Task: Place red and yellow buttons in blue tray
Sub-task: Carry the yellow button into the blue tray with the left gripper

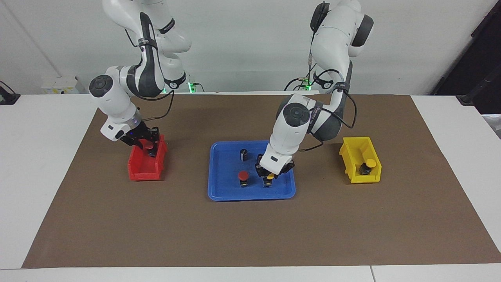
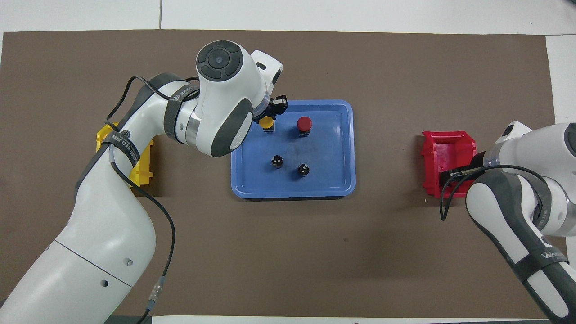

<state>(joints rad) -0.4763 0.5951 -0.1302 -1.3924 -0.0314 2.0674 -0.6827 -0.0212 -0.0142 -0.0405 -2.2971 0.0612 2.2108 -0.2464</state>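
Observation:
The blue tray (image 1: 219, 192) (image 2: 337, 180) lies mid-table. A red button (image 1: 243, 176) (image 2: 304, 123) stands in it. Beside it, toward the left arm's end, a yellow button (image 1: 270, 178) (image 2: 266, 122) stands in the tray with my left gripper (image 1: 269, 175) (image 2: 271, 114) down around it. A second yellow button (image 1: 368, 164) sits in the yellow bin (image 1: 352, 174) (image 2: 104, 135). My right gripper (image 1: 145, 144) is low in the red bin (image 1: 143, 172) (image 2: 443, 153) with a second red button (image 1: 148, 146) at its tip. In the overhead view the right arm hides that button.
Two capless dark cylinders (image 1: 243, 154) (image 2: 277, 161) (image 2: 303, 169) stand in the tray, nearer to the robots than the buttons. The left arm's wrist hangs over the tray's edge and its forearm over the yellow bin. A brown mat (image 1: 250, 235) covers the table.

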